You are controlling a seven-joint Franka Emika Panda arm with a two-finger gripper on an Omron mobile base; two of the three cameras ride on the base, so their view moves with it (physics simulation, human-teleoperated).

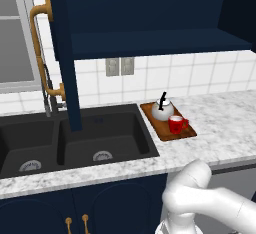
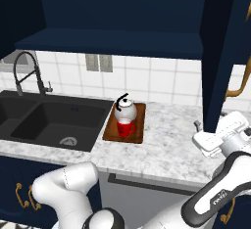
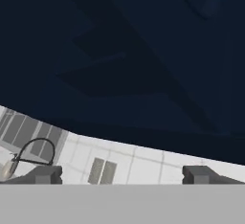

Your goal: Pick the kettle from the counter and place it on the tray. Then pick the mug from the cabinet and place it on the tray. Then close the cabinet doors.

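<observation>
White arm low, round kettle, red mug, wood tray

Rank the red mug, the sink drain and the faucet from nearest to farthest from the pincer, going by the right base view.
The pincer is at the right, by the open cabinet door.
1. The red mug, on the tray, mid-counter.
2. The sink drain, in the near basin, farther left.
3. The faucet, behind the sink at far left.

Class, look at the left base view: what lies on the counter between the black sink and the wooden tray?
Nothing stands there. In the left base view a narrow bare strip of counter separates the sink from the tray.
</observation>
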